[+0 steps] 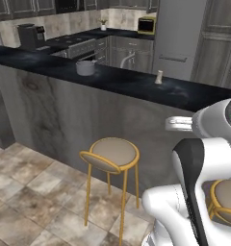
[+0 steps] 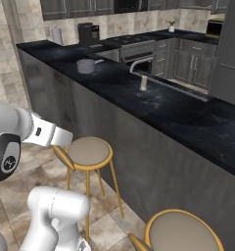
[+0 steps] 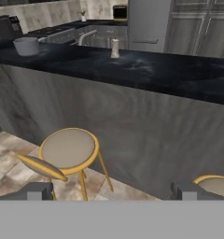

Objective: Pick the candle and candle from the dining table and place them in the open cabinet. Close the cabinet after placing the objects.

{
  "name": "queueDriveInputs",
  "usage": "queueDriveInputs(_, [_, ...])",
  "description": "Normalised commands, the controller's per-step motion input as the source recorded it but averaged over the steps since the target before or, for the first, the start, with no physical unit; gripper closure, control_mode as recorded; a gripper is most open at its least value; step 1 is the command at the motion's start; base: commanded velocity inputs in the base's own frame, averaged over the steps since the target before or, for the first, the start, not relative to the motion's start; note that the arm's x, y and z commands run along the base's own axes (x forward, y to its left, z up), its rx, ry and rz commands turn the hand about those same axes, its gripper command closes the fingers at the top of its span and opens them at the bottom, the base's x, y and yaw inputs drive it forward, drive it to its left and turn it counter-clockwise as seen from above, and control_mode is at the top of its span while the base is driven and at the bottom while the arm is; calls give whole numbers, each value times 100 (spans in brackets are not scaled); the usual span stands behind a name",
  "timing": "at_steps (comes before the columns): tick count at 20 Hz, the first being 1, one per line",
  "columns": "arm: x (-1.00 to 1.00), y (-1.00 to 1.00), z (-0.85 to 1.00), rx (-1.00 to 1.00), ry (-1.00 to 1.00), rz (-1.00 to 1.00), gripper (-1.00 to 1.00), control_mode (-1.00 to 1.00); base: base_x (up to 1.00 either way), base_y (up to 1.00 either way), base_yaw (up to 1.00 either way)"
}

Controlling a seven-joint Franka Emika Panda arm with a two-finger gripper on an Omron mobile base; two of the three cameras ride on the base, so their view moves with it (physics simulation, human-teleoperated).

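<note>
A small cream candle (image 1: 159, 77) (image 2: 143, 82) (image 3: 115, 48) stands upright on the glossy black top of the dining table (image 1: 194, 96) (image 2: 188, 112) (image 3: 170, 70), near its far edge. My gripper (image 3: 113, 192) is open, its two dark fingertips (image 3: 39, 191) spread wide with nothing between them. It hangs low in front of the table's grey wood front, well short of the candle. Grey wall cabinets (image 1: 21, 7) (image 2: 75, 6) line the far wall; I cannot tell which one is open.
A grey round pot (image 1: 85, 67) (image 2: 85, 65) (image 3: 26, 45) sits on the table left of the candle. Two yellow-legged stools (image 1: 112, 153) (image 2: 90, 151) (image 3: 67, 149) (image 2: 180, 230) stand against the table front. A yellow microwave (image 1: 146, 25) is on the far counter.
</note>
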Motion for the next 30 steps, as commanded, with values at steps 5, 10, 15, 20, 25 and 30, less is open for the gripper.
queueDriveInputs(5, [0, 0, 0, 0, 0, 0, -100, 100, 0, -12, 6])
queueDriveInputs(10, [0, -23, 0, 0, -4, 5, -100, -100, 0, -4, 1])
queueDriveInputs(15, [0, -43, 0, 1, -2, 3, -100, -100, 0, 0, 0])
queueDriveInputs(20, [0, -47, 8, 3, -1, 0, -100, -100, 0, 0, 0])
queueDriveInputs(25, [6, -13, 26, 0, 0, 0, -100, -100, 0, 0, 0])
queueDriveInputs(30, [27, -10, 26, 0, 0, -1, -100, -100, 0, 0, 0])
